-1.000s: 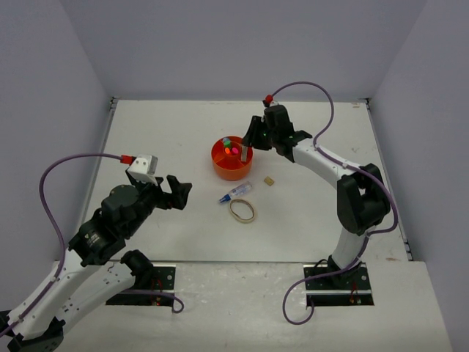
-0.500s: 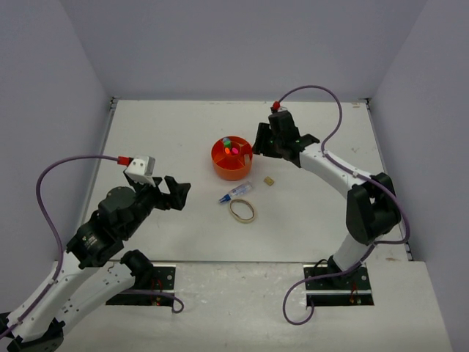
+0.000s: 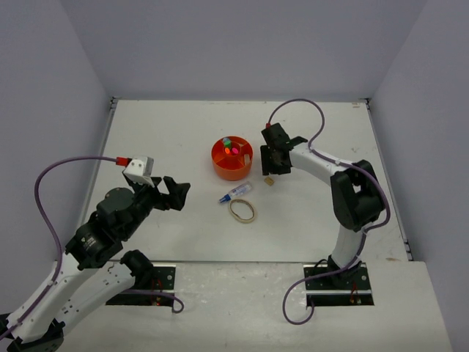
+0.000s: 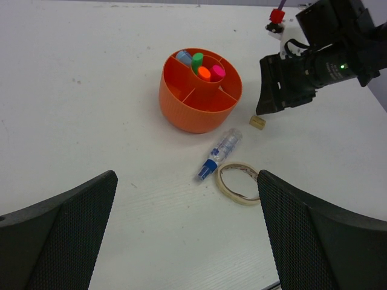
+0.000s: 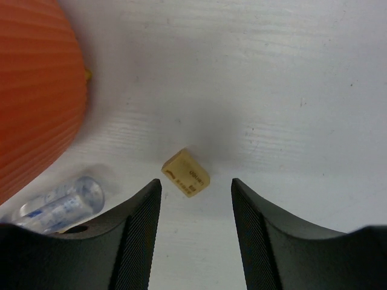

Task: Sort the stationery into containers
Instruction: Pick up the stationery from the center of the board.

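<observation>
Right wrist view: the right claw (image 5: 195, 193) is spread apart, holding nothing, with a small tan block (image 5: 185, 173) on the surface (image 5: 272, 90) between its tips. Left of it sits the orange organizer (image 5: 36, 90), the pen (image 5: 57, 202) nearer. The left claw (image 3: 174, 192) gapes wide, near left.

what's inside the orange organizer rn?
Centre cup holds green highlighter, orange highlighter and pink highlighter; pale blue marker in a rear ring compartment. Bodies and some compartment floors hidden by walls.

Ribbed orange organizer (image 4: 181, 115); tan block (image 5: 185, 173); blue-tipped pen (image 4: 219, 154); tan band (image 4: 221, 178).
</observation>
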Available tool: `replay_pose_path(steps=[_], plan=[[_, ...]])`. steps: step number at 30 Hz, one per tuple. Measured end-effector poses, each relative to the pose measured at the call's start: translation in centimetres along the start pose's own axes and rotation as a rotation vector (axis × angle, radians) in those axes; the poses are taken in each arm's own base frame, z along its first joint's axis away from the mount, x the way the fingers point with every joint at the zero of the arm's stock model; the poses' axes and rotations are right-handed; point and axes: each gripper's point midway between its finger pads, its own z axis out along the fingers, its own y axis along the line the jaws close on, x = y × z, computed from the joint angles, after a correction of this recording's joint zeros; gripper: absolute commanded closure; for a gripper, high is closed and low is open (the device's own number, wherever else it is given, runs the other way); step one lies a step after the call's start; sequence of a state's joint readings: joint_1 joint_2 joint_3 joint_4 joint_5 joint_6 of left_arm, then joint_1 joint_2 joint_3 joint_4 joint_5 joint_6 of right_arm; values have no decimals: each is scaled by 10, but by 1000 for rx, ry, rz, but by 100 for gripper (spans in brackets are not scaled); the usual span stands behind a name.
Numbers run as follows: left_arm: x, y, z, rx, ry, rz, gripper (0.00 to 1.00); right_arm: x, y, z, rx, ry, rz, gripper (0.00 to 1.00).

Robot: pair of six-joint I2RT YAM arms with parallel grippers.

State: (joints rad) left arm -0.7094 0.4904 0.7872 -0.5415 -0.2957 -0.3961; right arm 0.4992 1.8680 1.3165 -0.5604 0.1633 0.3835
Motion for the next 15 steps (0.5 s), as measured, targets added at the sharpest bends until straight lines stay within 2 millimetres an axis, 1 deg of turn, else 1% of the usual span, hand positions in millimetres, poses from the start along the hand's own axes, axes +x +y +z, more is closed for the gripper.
replay_pose_path(steps=[3,6,9,11,15], plan=[[-1,0,-1,2,-5,-2,0,10,-2,18,26,55,-33,52],[0,0,0,0,1,1,0,4,0,19,21,50,-45,53],[1,0,1,-2,7,2,0,4,2,22,15,54,-51,54],[1,0,1,-2,7,2,0,3,4,24,6,53,-51,59],[1,0,1,-2,7,2,0,3,6,25,-5,53,-45,58]])
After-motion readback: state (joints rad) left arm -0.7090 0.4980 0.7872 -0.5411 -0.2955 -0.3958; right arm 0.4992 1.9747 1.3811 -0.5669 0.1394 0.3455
